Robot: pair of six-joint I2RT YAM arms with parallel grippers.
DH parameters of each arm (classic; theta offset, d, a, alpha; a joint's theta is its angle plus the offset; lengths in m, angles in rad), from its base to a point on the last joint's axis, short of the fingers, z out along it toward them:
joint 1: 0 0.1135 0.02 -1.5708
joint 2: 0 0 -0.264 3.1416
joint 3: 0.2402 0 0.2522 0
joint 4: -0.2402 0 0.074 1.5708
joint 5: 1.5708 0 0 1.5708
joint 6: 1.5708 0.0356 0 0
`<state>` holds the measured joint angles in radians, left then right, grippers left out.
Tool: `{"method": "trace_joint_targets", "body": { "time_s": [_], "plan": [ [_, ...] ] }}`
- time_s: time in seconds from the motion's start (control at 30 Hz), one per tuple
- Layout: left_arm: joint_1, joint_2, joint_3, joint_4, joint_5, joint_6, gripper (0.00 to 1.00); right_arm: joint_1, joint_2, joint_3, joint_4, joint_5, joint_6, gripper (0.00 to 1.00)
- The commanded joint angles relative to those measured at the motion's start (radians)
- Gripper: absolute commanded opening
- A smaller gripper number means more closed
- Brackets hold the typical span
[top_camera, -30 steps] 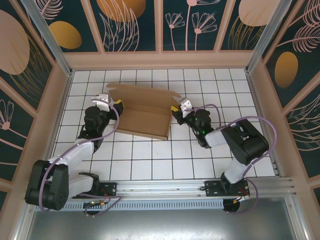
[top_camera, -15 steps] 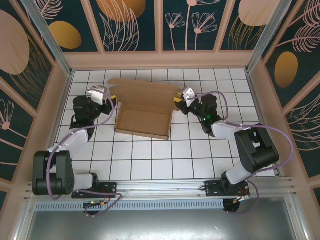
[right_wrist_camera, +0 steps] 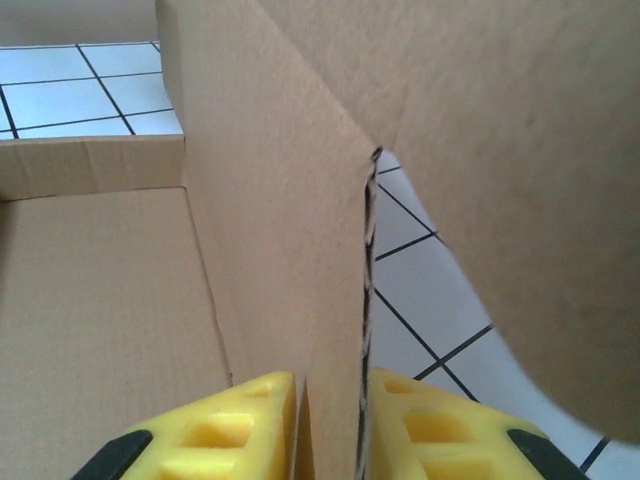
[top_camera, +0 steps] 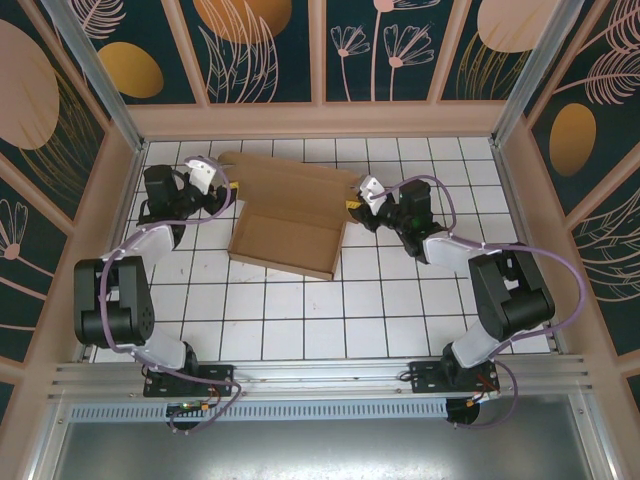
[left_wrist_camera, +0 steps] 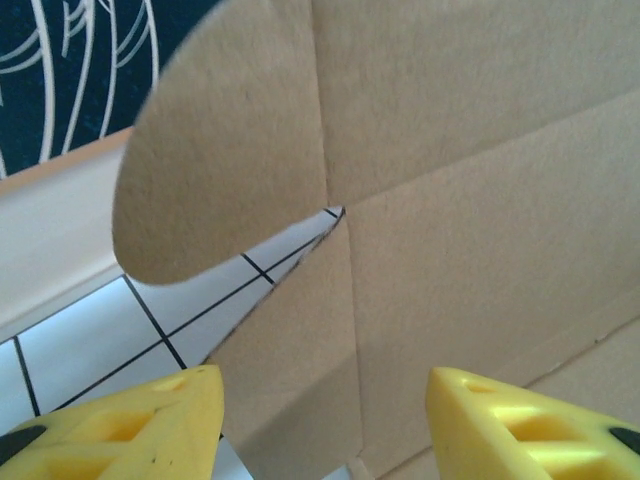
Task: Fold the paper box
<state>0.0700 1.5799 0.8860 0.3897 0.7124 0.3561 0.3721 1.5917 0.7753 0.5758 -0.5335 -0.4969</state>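
While the right gripper (top_camera: 352, 207) pinches the paper box (top_camera: 288, 228) wall upright at three o'clock, the left gripper (top_camera: 226, 190) (spread) faces nine.

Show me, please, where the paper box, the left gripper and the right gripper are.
paper box (top_camera: 285, 238): top external view, on its floor panel.
left gripper (left_wrist_camera: 318, 405): left wrist view, midway between yellow fingertips.
right gripper (right_wrist_camera: 332, 405): right wrist view, midway between yellow fingertips.

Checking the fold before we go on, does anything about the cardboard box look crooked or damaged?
The paper box sits slightly skewed against the floor tiles, its near edge running diagonally. No tears show; the right fingers pinch its side wall.
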Motion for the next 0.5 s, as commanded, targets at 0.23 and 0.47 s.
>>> {"method": "trace_joint_targets", "body": {
  "time_s": [0.23,0.47],
  "plan": [
    [0.075,0.074,0.08,-0.013,0.069,0.066,0.58,-0.019,0.028,0.028,0.001,-0.049,-0.022,0.22],
    [0.08,0.17,0.188,0.012,0.181,0.043,0.64,-0.019,0.031,0.02,-0.007,-0.052,-0.03,0.22]
  ]
}}
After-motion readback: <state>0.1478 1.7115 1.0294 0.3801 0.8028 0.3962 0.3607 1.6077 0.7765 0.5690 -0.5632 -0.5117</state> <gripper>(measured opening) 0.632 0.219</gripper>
